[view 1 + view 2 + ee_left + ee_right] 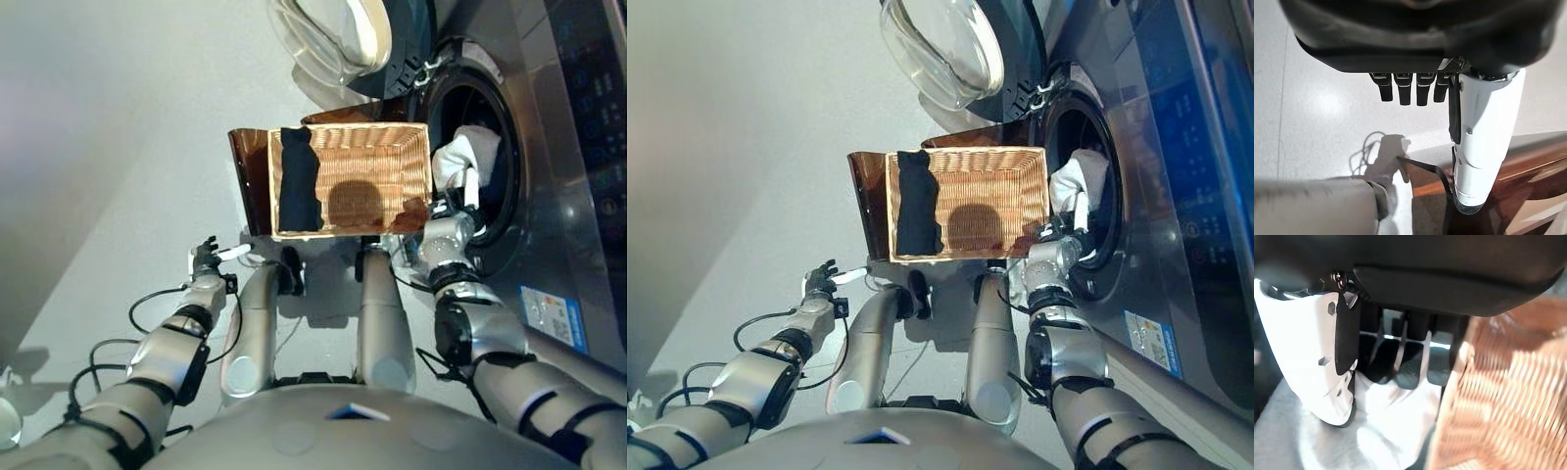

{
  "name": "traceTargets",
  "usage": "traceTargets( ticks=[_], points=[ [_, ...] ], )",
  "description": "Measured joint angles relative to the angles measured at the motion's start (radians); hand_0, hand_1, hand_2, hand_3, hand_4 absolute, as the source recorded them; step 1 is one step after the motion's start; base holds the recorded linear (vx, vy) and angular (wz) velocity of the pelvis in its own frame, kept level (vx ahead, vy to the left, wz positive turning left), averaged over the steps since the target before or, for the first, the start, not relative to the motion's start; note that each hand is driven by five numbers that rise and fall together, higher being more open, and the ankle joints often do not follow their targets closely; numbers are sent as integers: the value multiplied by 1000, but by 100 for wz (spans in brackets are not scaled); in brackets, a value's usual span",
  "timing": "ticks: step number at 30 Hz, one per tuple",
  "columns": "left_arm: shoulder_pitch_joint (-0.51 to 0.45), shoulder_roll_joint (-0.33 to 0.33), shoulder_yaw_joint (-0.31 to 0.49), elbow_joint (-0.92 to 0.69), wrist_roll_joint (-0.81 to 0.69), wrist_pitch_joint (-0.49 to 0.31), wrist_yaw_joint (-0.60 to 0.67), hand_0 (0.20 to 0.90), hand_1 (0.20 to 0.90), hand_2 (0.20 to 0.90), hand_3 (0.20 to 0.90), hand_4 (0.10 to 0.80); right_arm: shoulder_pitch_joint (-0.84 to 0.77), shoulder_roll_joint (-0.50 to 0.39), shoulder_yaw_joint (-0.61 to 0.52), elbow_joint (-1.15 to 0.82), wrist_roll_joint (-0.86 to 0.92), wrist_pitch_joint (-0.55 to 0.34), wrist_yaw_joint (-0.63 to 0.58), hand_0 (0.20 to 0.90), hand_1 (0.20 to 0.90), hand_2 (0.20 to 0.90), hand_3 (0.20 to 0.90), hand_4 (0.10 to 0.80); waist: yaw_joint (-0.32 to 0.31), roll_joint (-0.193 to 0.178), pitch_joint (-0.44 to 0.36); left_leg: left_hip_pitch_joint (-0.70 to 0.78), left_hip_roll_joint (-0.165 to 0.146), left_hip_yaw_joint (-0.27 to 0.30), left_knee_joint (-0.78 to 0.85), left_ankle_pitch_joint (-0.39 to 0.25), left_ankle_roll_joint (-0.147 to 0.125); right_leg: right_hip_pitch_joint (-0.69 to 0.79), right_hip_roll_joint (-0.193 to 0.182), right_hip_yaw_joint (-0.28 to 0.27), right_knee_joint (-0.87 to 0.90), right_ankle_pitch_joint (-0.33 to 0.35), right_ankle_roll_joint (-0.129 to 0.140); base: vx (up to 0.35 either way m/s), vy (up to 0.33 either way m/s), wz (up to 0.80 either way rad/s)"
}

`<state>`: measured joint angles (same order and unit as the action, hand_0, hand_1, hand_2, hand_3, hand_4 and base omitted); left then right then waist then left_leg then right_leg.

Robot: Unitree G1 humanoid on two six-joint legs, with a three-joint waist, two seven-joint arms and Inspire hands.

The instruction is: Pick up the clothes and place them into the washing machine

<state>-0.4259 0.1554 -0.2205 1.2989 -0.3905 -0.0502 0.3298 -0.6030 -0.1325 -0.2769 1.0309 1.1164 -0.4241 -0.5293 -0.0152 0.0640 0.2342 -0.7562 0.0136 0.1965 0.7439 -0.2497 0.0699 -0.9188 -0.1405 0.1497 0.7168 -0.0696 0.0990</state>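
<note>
Right robot hand around white cloth at washer drum; dark garment in wicker basket

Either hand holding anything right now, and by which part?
Right hand pinches the white garment by its lower edge at the washer opening. Left hand holds nothing.

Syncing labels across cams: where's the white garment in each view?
Left eye view: white garment at the washer's drum opening, right hand gripping it.
Right eye view: same spot, at the drum mouth, right of the wicker basket.
Left wrist view: not in it.
Right wrist view: under the fingers, filling the lower part.
Shared landmark: the wicker basket.
</note>
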Motion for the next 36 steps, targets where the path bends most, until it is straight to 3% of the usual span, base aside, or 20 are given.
traceTargets(
  ticks=[5, 11, 16, 21, 36],
  points=[
    [10, -14, -23, 3, -23, 0, 0, 900, 900, 900, 900, 800, -62, -21, -94, -13, 40, -74, -63, 200, 200, 200, 200, 300, 1, 54, -22, 2, -13, 17, -18, 3, 3, -19, -9, 19, 14, -5, 3, 35, 50, 0],
    [15, -37, -37, 4, -37, -2, -2, 900, 900, 900, 900, 800, -98, -71, -145, -15, 51, -85, -133, 200, 200, 200, 200, 300, 3, 100, -30, 28, -30, 29, -51, 6, 0, -20, -18, 36, 24, -21, 2, 19, 30, -1],
    [12, -61, -61, -3, -36, -4, -12, 900, 900, 900, 900, 800, -146, -196, -182, -14, 17, -78, -215, 200, 200, 200, 200, 300, 9, 154, -32, 32, -50, 49, -74, 7, 4, -38, -34, 56, 36, -36, 12, 13, 11, 1],
    [12, -67, -66, -4, -36, -22, -13, 900, 900, 900, 900, 800, -148, -242, -196, -17, -30, -78, -263, 200, 200, 200, 200, 300, 27, 161, -29, 33, -65, 54, -88, 12, 9, -53, -43, 65, 51, -48, 15, -24, 5, 4],
    [-15, -69, -65, -11, -14, -25, -10, 900, 900, 900, 900, 800, -173, -250, -191, -18, -80, -61, -283, 200, 200, 200, 200, 300, 21, 159, 20, 36, -65, 62, -89, 4, 18, -52, -44, 72, 47, -55, 19, 12, -5, -1]
  ],
)
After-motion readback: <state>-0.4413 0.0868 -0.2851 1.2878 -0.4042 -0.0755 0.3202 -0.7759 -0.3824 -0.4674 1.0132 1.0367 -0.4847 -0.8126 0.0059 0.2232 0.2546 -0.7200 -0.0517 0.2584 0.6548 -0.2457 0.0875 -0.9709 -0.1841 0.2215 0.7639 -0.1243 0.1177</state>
